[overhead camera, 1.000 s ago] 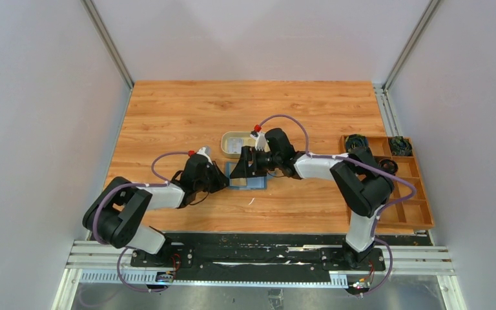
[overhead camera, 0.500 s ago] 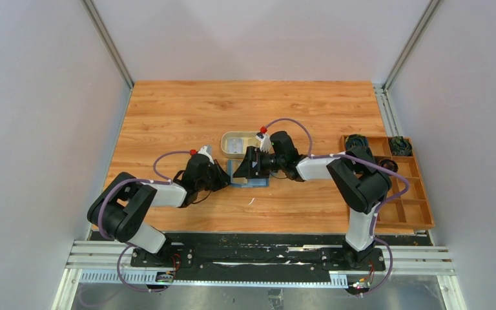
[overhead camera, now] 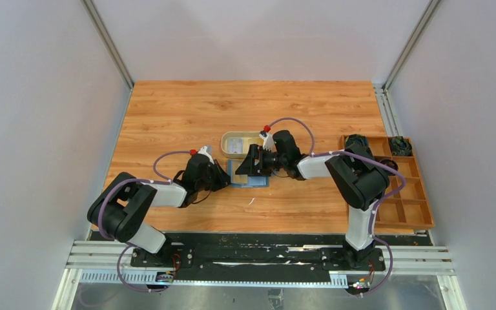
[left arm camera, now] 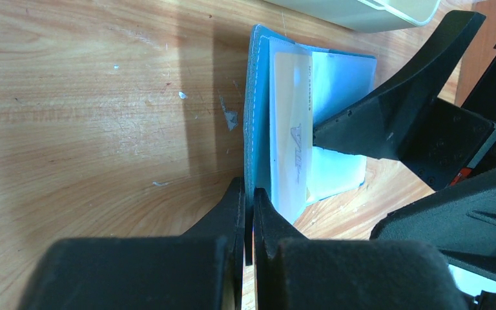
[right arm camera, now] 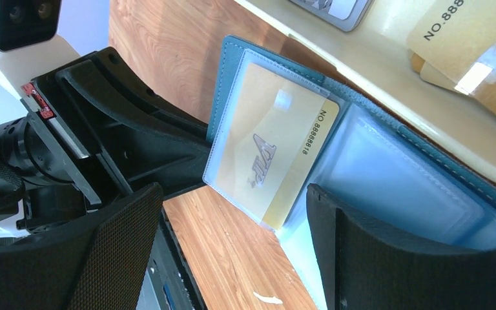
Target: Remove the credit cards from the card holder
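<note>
Item 1, as I read it: yellow card (right arm camera: 268,152) in the wallet (right arm camera: 232,55) sleeve, "VIP" logo, "NO" and a run of eights along its edge. Item 2: tan card (right arm camera: 455,35) in the tray (right arm camera: 361,55), "NO.888", rest cut off.

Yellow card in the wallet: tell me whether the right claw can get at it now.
Probably yes. The right claw is open at the yellow card, nothing between them, and the left claw holds the wallet's edge. The card's clear sleeve may hamper a grip.

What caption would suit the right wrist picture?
Open right gripper faces yellow card inside card holder pinched by left gripper.
</note>
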{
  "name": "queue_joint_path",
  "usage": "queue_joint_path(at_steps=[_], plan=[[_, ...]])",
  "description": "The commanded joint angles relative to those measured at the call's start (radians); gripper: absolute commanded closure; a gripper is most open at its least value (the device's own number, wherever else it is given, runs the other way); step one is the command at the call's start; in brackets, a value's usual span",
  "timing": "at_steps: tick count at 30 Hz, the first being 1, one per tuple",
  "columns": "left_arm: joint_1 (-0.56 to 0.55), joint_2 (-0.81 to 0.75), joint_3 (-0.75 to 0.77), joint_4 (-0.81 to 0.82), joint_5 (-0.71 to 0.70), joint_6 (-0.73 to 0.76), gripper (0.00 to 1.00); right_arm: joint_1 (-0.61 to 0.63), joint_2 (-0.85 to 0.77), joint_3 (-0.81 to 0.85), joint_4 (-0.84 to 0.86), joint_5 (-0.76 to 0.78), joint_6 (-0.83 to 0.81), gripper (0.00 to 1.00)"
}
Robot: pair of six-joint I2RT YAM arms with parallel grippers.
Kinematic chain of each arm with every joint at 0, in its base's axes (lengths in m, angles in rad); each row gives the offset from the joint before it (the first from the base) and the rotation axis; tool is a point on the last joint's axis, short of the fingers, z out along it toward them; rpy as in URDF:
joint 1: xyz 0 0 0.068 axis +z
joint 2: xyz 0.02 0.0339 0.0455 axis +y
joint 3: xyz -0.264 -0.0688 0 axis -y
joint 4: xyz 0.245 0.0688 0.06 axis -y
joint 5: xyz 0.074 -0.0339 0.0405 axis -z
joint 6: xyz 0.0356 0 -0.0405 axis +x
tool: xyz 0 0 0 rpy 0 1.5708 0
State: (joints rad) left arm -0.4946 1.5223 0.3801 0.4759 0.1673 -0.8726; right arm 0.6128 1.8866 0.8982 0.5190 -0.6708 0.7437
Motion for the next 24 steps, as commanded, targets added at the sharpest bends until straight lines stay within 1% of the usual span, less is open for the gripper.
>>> queue_joint_path(at_steps=[1,3,7,12,16,20,24], plan=[[-0.015,0.099,-0.074,-0.333,-0.137,0.07,1.0,-0.002,0.042,-0.004,0.022,-0.007,0.031,0.14],[-0.016,0.102,-0.073,-0.333,-0.137,0.07,1.0,-0.001,0.048,0.001,0.008,-0.007,0.05,0.14],[-0.019,0.101,-0.072,-0.333,-0.137,0.069,1.0,-0.002,0.061,0.026,-0.125,0.021,0.088,0.14],[-0.019,0.099,-0.076,-0.332,-0.14,0.067,1.0,-0.002,0.085,0.027,-0.222,0.039,0.172,0.14],[-0.019,0.099,-0.081,-0.332,-0.143,0.067,1.0,-0.002,0.097,0.01,-0.264,0.062,0.231,0.14],[-0.019,0.099,-0.081,-0.33,-0.143,0.067,1.0,0.001,0.094,0.002,-0.311,0.104,0.242,0.14],[-0.019,0.101,-0.082,-0.33,-0.144,0.067,1.0,0.003,0.108,0.001,-0.316,0.123,0.275,0.14]])
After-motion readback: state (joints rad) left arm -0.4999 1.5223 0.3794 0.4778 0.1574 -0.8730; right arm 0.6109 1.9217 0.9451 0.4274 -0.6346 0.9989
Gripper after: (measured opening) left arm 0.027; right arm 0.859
